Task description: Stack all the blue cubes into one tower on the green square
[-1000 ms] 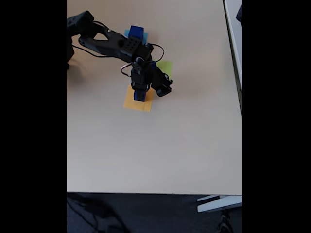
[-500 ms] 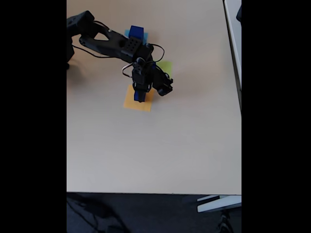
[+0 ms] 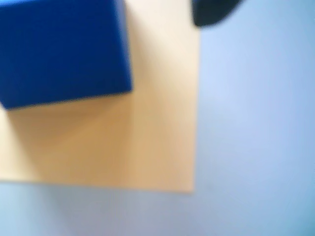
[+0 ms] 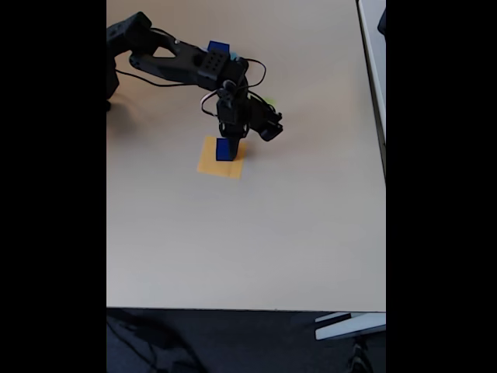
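Note:
One blue cube [image 4: 226, 149] rests on the orange-yellow square [image 4: 210, 165], toward its far right part. My gripper [image 4: 227, 137] hangs straight down just above this cube. In the wrist view the same blue cube [image 3: 64, 49] fills the top left over the orange-yellow square [image 3: 157, 137], and one dark fingertip [image 3: 211, 12] at the top edge stands apart from it, so the jaws look open. A second blue cube [image 4: 219, 48] sits behind the arm. Only a sliver of the green square [image 4: 269, 99] peeks out beside the wrist.
The black arm [image 4: 175, 62] reaches in from the top left with loose cables around the wrist. The beige table [image 4: 311, 233] has wide free room in front and to the right. Its front edge [image 4: 248, 309] lies near the bottom of the fixed view.
The arm has kept its height and its wrist has shifted only slightly, covering more of the green square. The blue cube on the orange-yellow square has stayed in place.

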